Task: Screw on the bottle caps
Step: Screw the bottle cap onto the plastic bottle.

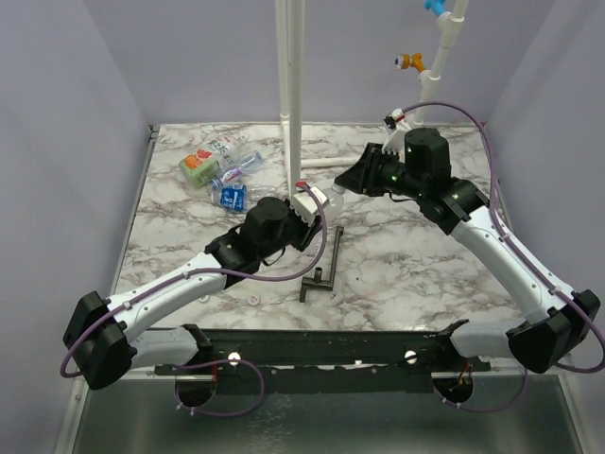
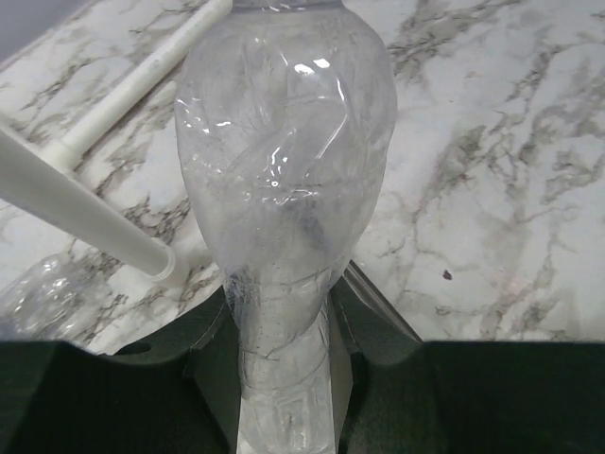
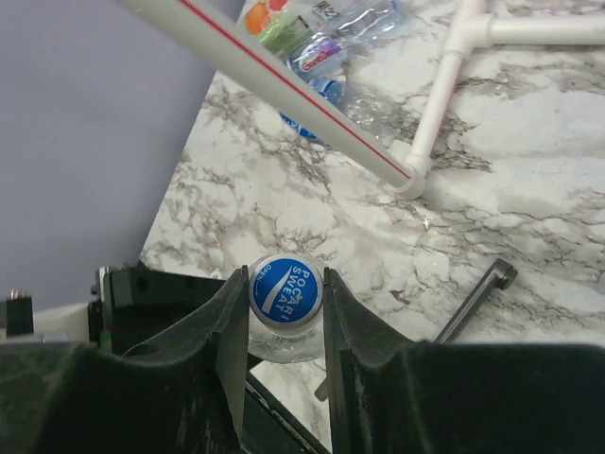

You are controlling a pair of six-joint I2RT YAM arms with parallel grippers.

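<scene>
at far left, near the back corner of the white-and-grey marbled tabletop (image 1: 416,274), a heap of spare bottles (image 1: 219,172) lies on its side. they are clear, crinkled plastic. one has a green, orange and red label and others have blue labels, with print too small to read.

near the table's middle, the black, angular left gripper (image 1: 312,208) is clamped around the narrower, crumpled end of a clear bottle (image 2: 284,170). the left wrist view shows this bottle bare of any label, thin-walled, dented and glossy. it swells to a rounded body beyond the fingers (image 2: 213,378).

just behind stands a tall, smooth white pipe (image 1: 288,95). the right wrist view shows a thin red stripe along it. a black t-shaped metal tool (image 1: 326,267) lies flat, closer to the arm bases.

to the right, the right gripper (image 3: 284,276) pinches a small round blue cap (image 3: 286,295) between its two dark fingers. the cap reads "pocari sweat" in white beside a white swoosh. clear plastic shows right under the cap. how far the cap is threaded on cannot be told.
</scene>
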